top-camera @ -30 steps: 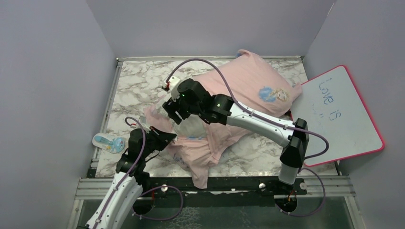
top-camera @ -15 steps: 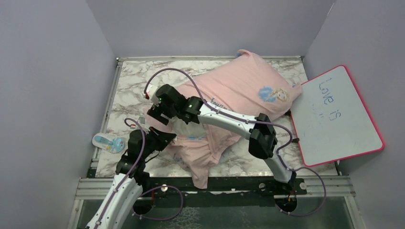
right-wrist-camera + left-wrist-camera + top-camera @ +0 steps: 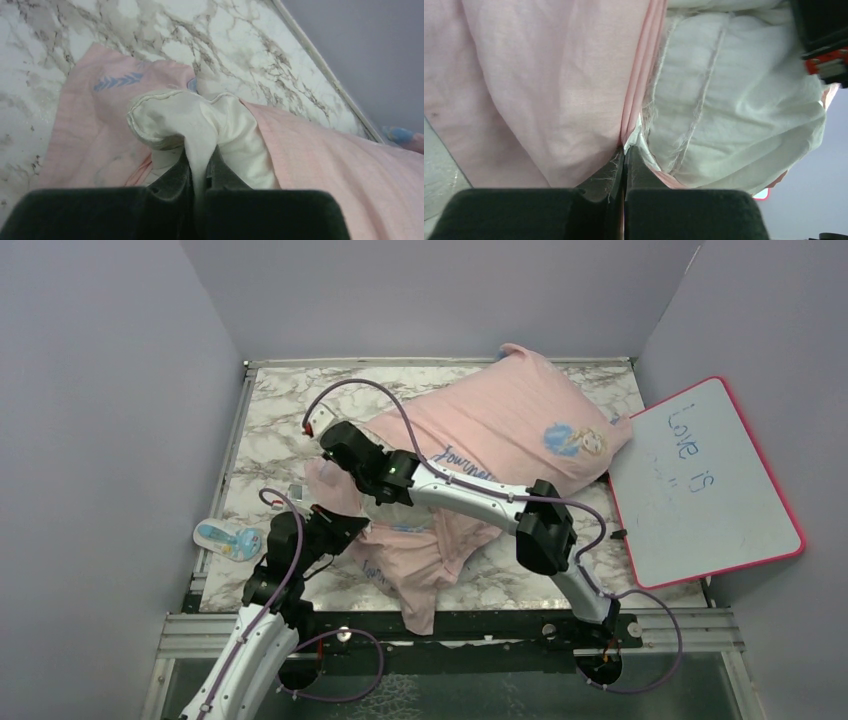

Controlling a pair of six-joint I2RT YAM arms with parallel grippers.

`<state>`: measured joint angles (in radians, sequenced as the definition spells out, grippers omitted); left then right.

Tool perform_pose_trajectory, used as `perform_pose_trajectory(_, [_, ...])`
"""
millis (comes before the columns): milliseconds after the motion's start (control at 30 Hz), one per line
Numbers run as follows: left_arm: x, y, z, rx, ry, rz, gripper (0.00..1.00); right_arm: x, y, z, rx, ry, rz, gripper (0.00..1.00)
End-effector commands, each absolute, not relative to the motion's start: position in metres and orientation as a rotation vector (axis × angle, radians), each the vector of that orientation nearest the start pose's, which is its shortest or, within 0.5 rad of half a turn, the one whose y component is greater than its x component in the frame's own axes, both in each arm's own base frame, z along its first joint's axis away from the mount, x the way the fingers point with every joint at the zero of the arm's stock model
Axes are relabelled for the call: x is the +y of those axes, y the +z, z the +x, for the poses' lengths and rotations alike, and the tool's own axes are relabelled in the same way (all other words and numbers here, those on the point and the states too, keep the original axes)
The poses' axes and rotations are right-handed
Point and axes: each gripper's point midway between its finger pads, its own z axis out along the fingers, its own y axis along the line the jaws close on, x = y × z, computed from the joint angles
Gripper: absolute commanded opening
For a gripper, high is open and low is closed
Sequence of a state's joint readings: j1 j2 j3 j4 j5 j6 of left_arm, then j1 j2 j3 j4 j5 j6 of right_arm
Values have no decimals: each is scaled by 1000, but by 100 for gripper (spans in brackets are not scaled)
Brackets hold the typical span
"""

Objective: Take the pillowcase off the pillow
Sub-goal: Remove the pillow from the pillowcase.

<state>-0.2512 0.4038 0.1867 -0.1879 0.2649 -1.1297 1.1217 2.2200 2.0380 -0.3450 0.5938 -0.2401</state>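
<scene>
While left gripper (image 3: 624,161) pinches pillowcase (image 3: 534,90) hem tight, right gripper (image 3: 200,162) clamps exposed white pillow (image 3: 165,116) corner

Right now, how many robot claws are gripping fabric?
2. The left gripper pinches the pink pillowcase hem at the front; the right gripper pinches a corner of the white pillow.

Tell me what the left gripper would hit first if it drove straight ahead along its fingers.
The left gripper is shut on the pillowcase hem, so fabric is at its tips; pushing on, it would probably press into the pillow bulging just beyond, though depth is unclear.
</scene>
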Motion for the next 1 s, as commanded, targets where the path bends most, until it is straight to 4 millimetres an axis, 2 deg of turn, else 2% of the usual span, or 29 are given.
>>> perform_pose_trajectory(0, [-132,81,198,2121,-1042,-841,0,456,341,384,1597,25,-563,1])
perform_pose_trajectory(100, [-130,70,194,2147,-1017,-873,0,451,383,385,1591,161,-498,1])
perform_pose_trajectory(200, [-128,59,191,2168,-999,-910,0,446,414,379,1564,249,-452,1])
perform_pose_trajectory(300, [-127,52,189,2187,-987,-920,0,447,423,372,1552,320,-453,1])
perform_pose_trajectory(367, [-129,55,190,2181,-1000,-903,0,458,406,365,1577,364,-521,1])
perform_pose_trajectory(433, [-132,63,193,2152,-1039,-864,0,469,371,360,1640,379,-608,4])
perform_pose_trajectory(533, [-135,76,198,2106,-1074,-818,0,477,304,354,1795,329,-754,22])
perform_pose_trajectory(567, [-135,79,199,2098,-1074,-811,0,476,286,351,1853,314,-772,34])
perform_pose_trajectory(633, [-135,82,200,2094,-1072,-797,0,467,264,344,1934,277,-812,51])
perform_pose_trajectory(700, [-136,85,202,2096,-1072,-778,0,461,261,333,1963,297,-855,61])
perform_pose_trajectory(800, [-137,91,205,2109,-1055,-739,0,451,279,308,1961,396,-890,64])
perform_pose_trajectory(867, [-138,98,208,2114,-1040,-704,2,447,292,279,1930,531,-962,66])
perform_pose_trajectory(933, [-140,107,212,2119,-1035,-661,7,439,292,249,1926,659,-1029,68])
perform_pose_trajectory(967, [-141,111,213,2124,-1030,-636,8,431,284,237,1951,692,-1044,69])
